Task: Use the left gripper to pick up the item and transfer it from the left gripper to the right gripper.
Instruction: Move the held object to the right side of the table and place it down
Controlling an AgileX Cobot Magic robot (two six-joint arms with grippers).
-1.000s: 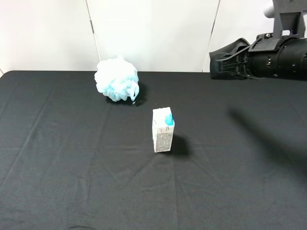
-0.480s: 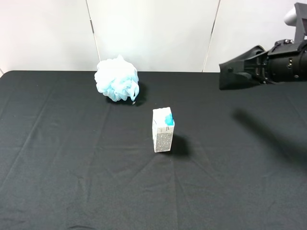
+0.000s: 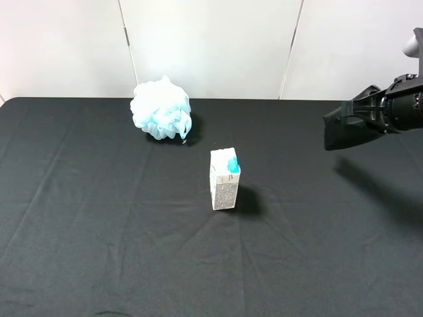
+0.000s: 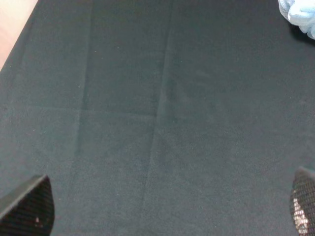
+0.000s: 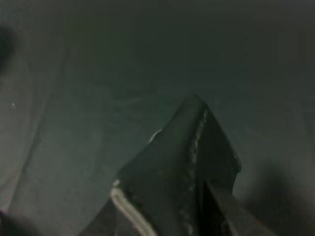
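Even overhead light; dim, blurred right-wrist view

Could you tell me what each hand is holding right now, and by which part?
The right hand grips the flat black leather-like case by one end; the left hand holds nothing.

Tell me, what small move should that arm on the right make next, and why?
Probably just lower the black case toward the bare black cloth beneath it and let go. The right claw is already shut on the case, well above the table, while the left claw stands open over bare cloth and holds nothing. So the handover looks done; only setting it down seems left.
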